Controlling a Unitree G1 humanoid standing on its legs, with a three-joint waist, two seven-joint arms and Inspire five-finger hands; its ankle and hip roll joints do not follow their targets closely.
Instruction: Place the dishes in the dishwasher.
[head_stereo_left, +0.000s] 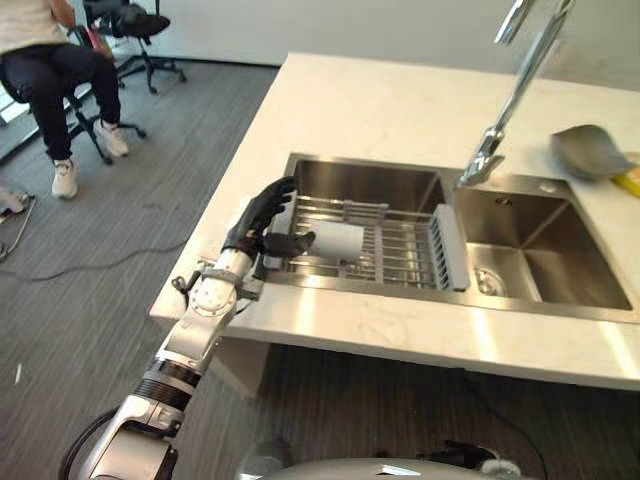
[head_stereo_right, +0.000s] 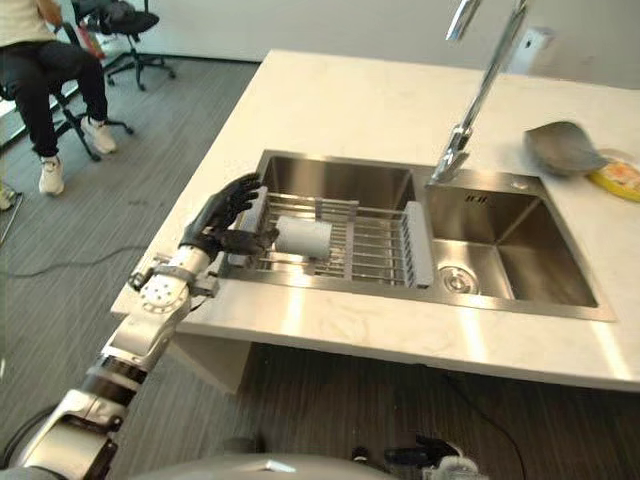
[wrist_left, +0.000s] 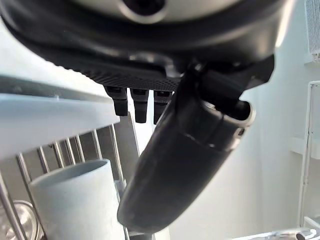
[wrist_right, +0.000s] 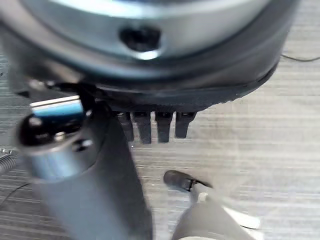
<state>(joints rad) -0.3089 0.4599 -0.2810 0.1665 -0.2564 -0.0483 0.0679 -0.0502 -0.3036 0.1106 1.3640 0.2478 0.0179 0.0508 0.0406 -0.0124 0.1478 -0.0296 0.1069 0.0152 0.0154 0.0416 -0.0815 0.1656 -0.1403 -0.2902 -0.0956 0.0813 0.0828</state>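
A white cup (head_stereo_left: 338, 241) lies on its side on the metal dish rack (head_stereo_left: 402, 252) that spans the left basin of the steel sink (head_stereo_left: 535, 262). My left hand (head_stereo_left: 262, 224) is at the rack's left end, fingers straight and spread over the sink rim, thumb pointing at the cup's near end. It is open and holds nothing. In the left wrist view the cup (wrist_left: 75, 200) stands just past the thumb (wrist_left: 185, 165), with rack bars behind it. My right hand (wrist_right: 150, 75) hangs over the grey floor with straight fingers.
A tall faucet (head_stereo_left: 510, 100) stands behind the sink. A grey bowl (head_stereo_left: 588, 150) and a yellow object (head_stereo_left: 628, 182) lie on the white counter (head_stereo_left: 380, 100) at the far right. A person (head_stereo_left: 50, 70) sits at the far left beside an office chair (head_stereo_left: 135, 25).
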